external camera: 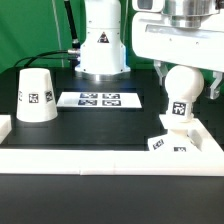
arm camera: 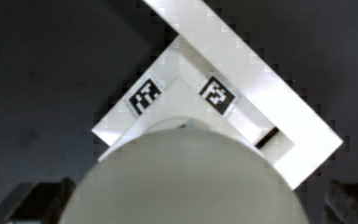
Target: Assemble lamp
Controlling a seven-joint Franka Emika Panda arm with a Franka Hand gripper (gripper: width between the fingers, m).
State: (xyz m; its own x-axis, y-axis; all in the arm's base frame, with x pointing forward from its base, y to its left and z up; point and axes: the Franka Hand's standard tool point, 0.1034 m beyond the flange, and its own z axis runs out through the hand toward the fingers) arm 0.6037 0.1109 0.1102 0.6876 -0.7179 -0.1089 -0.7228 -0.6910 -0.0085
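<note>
The white ball bulb stands upright with its tagged stem on the small blocky base at the exterior view's right, near the front white rail. My gripper is over it, its fingers on either side of the ball, still open. In the wrist view the bulb fills the space between the fingers, with the tagged base beyond it. My gripper is plainly visible above the ball in the exterior view. The cone shade stands alone at the exterior view's left.
The marker board lies flat mid-table in front of the robot's white body. A raised white rail borders the black table at the front and sides; it also shows in the wrist view beside the base.
</note>
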